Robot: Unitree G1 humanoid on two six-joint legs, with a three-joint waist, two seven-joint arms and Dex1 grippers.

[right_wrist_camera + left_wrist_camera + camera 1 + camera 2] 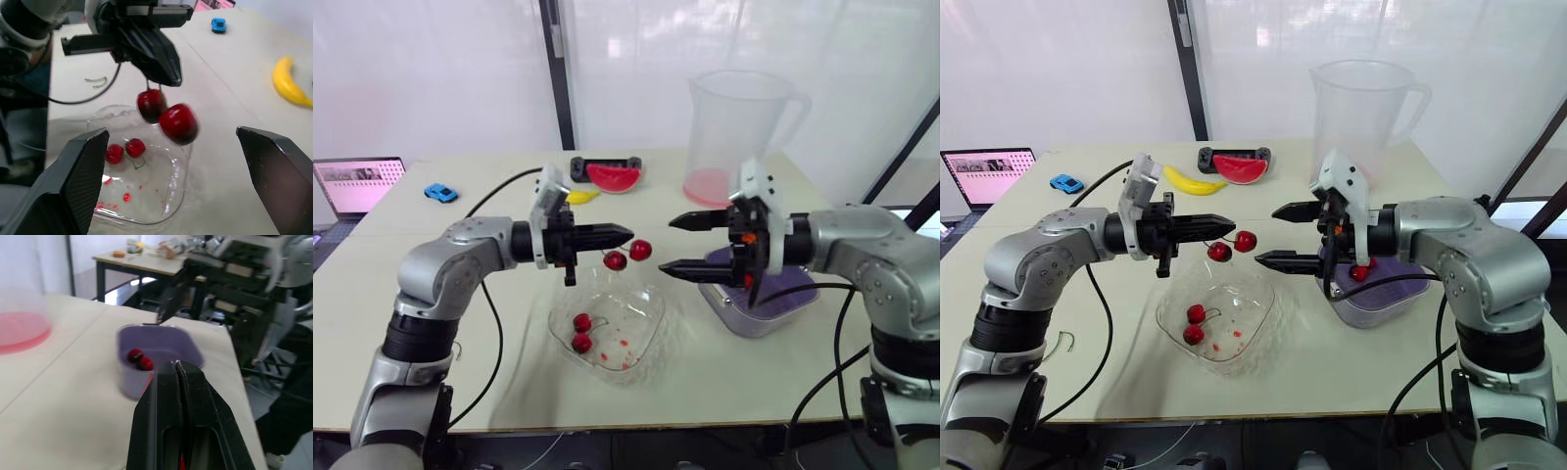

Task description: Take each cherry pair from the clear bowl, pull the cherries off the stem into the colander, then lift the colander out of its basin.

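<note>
Right wrist view gives the best look: the left gripper (169,75) has its fingers pressed together on the stem of 1 cherry pair (177,123). The 2 cherries dangle under the tips, in the air above the far side of the clear bowl (646,315). The right gripper (667,244) sits just to the right of them, fingers spread wide and holding nothing, near the left side of the colander (790,288). So the pair's long axis runs pretty much up and down, stem end up, fruit pointing down at the bowl. My guess on handling: super light, round, glossy skin, so probably slippery, and free to swing on that thin stem. I'd close on 1 cherry around its fattest part, gently so it doesn't squash or pop out, then pull sideways toward the colander. 1 more pair (581,332) sits in the bowl.
</note>
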